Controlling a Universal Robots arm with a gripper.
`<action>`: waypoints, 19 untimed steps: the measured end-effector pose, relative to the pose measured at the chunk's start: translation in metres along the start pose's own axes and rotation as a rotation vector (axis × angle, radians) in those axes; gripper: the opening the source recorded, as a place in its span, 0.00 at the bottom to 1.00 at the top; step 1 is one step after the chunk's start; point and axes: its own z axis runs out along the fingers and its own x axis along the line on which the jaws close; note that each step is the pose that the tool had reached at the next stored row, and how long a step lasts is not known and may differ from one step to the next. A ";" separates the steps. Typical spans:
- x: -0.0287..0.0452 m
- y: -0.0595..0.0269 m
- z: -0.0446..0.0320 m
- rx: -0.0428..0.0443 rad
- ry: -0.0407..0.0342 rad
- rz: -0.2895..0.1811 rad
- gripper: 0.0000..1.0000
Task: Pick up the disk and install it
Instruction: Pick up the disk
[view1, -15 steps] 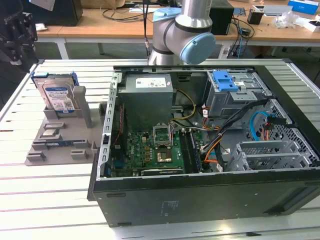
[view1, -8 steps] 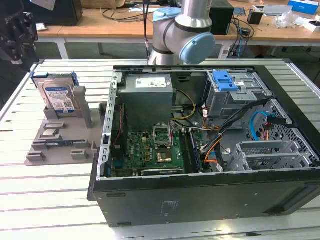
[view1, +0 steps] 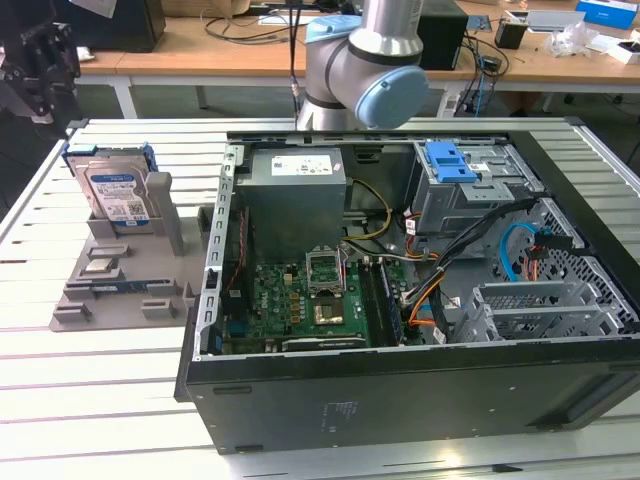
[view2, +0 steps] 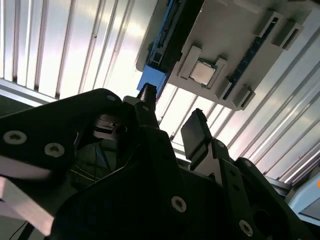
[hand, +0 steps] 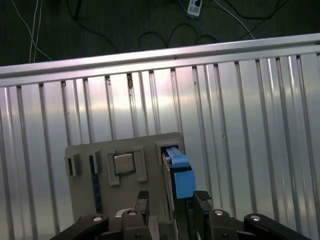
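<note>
The gripper (hand: 171, 201) hangs over the disk (hand: 181, 175) (standing in its grey holder (hand: 80, 197)); jaws apart, probably not touching it.

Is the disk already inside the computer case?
No, the disk stands upright in the grey holder on the table, outside the open case on the exterior view's left.
</note>
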 end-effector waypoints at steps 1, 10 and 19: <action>-0.0015 0.0001 0.0013 -0.0002 0.0003 -0.009 0.48; -0.0053 0.0001 0.0147 -0.0010 0.0011 -0.034 0.48; -0.0069 -0.0002 0.0312 -0.0014 0.0013 -0.039 0.48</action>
